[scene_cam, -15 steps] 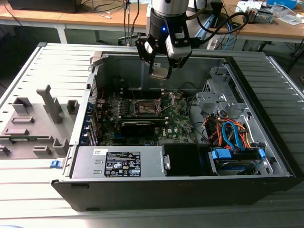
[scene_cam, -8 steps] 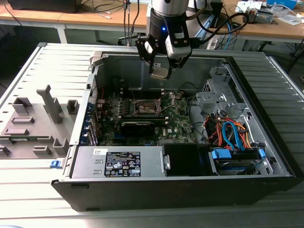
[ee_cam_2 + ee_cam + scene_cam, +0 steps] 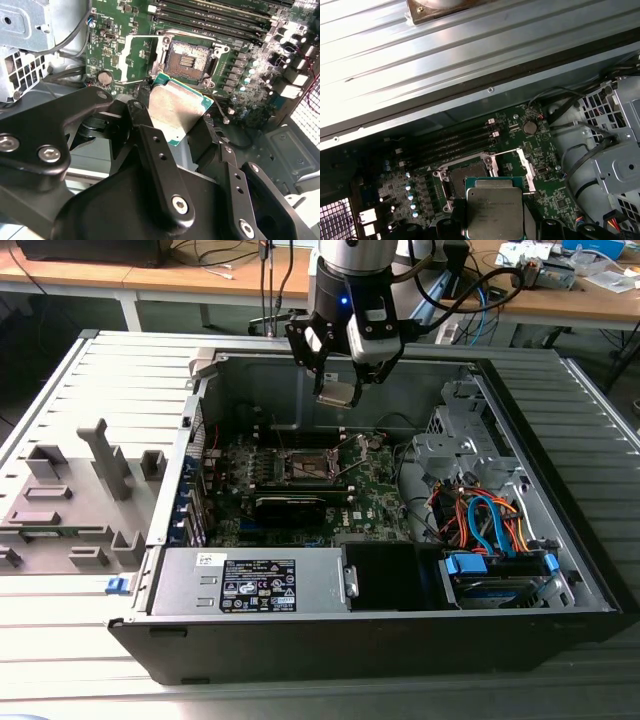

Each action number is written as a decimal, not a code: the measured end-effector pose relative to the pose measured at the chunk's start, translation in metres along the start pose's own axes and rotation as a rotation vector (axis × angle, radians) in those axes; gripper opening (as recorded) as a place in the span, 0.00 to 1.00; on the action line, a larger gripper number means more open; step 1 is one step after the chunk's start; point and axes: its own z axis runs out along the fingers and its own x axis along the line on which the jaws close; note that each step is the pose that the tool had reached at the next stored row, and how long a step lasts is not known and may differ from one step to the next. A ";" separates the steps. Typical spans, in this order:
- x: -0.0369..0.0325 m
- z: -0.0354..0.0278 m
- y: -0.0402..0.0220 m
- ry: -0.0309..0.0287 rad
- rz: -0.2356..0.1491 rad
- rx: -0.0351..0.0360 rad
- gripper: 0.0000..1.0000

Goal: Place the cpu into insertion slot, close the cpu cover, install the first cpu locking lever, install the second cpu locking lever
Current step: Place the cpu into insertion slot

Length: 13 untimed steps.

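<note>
While jaws clench cpu (image 3: 175, 107), faint print on lid, it hangs clear of insertion slot (image 3: 189, 59); cpu cover (image 3: 123, 57) open.

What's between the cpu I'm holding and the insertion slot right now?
Nothing: in the second wrist view only bare air separates the cpu from the open insertion slot; the cpu cover is swung aside.

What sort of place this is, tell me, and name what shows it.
Probably a robotics lab or workshop: an open computer case lies on a ribbed metal table, wooden desks stand behind it, and the arm's pincer holds the cpu above the motherboard.
</note>
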 end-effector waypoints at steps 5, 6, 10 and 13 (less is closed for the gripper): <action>0.0000 0.0000 0.0000 -0.0010 0.010 -0.0002 0.55; 0.0000 0.0000 0.0000 -0.0011 0.012 -0.0002 0.55; 0.0000 0.0000 0.0000 -0.0020 0.022 -0.0004 0.55; 0.0000 0.0000 0.0000 -0.0025 0.028 -0.0006 0.55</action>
